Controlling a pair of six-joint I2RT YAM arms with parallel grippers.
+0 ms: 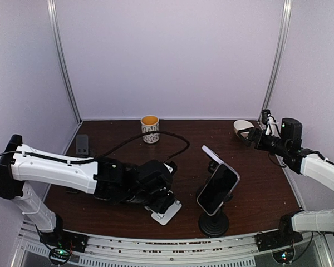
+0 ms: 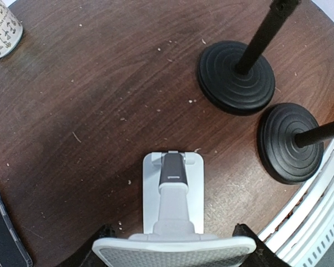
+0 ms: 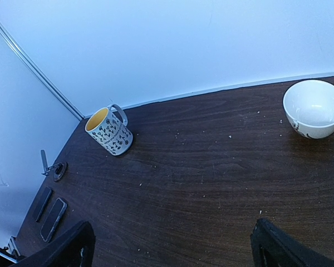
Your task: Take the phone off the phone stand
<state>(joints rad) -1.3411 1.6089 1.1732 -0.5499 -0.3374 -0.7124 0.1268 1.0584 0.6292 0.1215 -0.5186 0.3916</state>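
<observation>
Well, your left claw (image 2: pixel 175 249) flanks the white stand (image 2: pixel 172 178) beside the phone (image 1: pixel 218 188), grip I cannot tell; right claw (image 3: pixel 172 245) gapes empty.

A dark brown wooden table (image 1: pixel 256 183), speckled with pale crumbs, fills the floor of a booth closed on 3 sides by plain pale walls: a back wall (image 1: pixel 172 55), a left wall (image 1: pixel 16 67) and a right wall (image 1: pixel 323 67). 2 metal posts (image 1: pixel 65 61) stand in the back corners. A perforated rail (image 1: pixel 156 247) runs along the near edge. The light is soft and even.
</observation>
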